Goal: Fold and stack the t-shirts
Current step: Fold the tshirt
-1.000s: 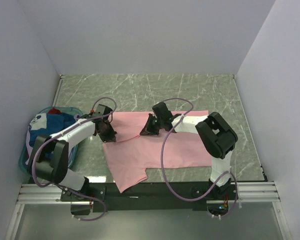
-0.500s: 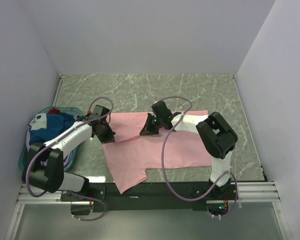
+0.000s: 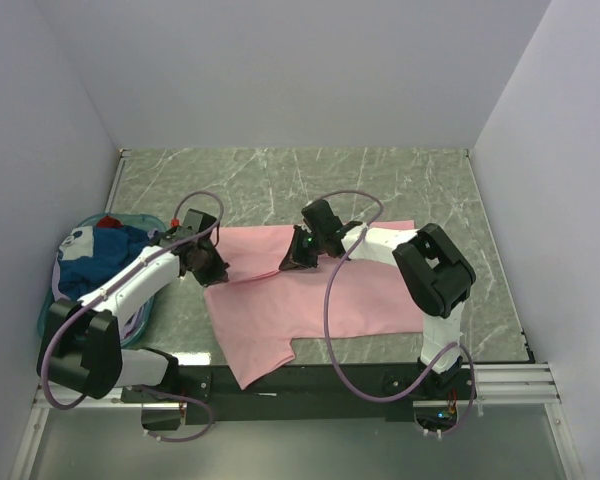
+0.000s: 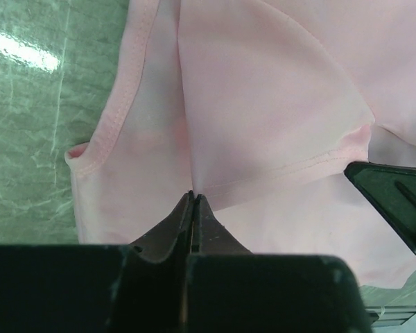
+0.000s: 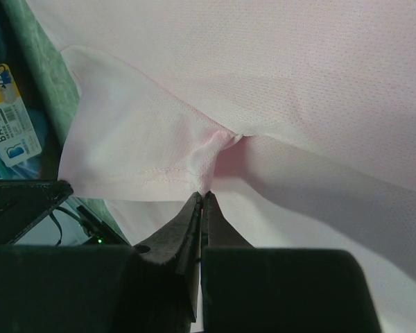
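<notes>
A bench top (image 3: pixel 380 180) of green, stone-patterned material crossed by pale veins is seen enclosed on three sides. A plain pale back wall (image 3: pixel 300 70) is set along the far edge. Matching panels, the left wall (image 3: pixel 35 150) and the right wall (image 3: pixel 570 170), are set along the left and right edges and meet it at the far corners. Along the near edge a slotted aluminium rail (image 3: pixel 515 382) is mounted, and past it a dull grey surface (image 3: pixel 310 450) is visible. The space is lit evenly and softly. In the left wrist view a bright streak of glare (image 4: pixel 21 47) is reflected in the top.
</notes>
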You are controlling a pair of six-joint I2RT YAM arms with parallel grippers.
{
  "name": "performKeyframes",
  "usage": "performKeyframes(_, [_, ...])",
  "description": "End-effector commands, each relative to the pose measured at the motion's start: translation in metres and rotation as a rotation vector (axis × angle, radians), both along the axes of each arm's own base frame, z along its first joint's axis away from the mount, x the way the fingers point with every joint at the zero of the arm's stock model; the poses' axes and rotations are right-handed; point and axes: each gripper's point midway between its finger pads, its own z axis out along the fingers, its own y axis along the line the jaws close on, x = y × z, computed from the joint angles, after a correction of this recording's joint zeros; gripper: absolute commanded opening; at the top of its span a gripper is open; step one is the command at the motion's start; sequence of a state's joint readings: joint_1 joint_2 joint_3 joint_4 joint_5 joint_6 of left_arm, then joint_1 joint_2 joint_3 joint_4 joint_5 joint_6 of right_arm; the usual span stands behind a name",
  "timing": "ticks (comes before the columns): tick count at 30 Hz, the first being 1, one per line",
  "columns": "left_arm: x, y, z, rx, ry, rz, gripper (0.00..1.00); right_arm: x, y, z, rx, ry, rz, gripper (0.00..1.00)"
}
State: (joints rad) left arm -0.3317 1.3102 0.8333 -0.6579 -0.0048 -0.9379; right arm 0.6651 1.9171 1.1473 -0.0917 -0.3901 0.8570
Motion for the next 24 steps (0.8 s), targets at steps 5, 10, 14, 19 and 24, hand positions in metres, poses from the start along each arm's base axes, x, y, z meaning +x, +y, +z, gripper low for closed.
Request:
performKeyframes(5, [-0.012, -0.005, -0.004, -0.008, 0.008, 0.002, 0.05, 0.002, 0.005, 0.011, -0.014, -0.027, 0.040, 0.00])
performKeyframes(10, [-0.024, -0.005, -0.025, -0.010, 0.058, 0.000, 0.08, -0.001, 0.005, 0.002, -0.034, -0.010, 0.061, 0.06])
performKeyframes(14, [-0.027, -0.003, -0.030, -0.005, 0.067, 0.009, 0.14, 0.002, 0.004, 0.005, -0.062, -0.039, 0.079, 0.20])
performKeyframes(19, [-0.014, -0.008, -0.006, -0.029, 0.010, 0.011, 0.45, 0.010, -0.007, 0.023, -0.133, -0.111, 0.112, 0.45])
performKeyframes(24, [0.020, 0.004, 0.025, 0.028, -0.108, 0.048, 0.56, 0.045, -0.062, 0.041, -0.209, -0.187, -0.008, 0.52])
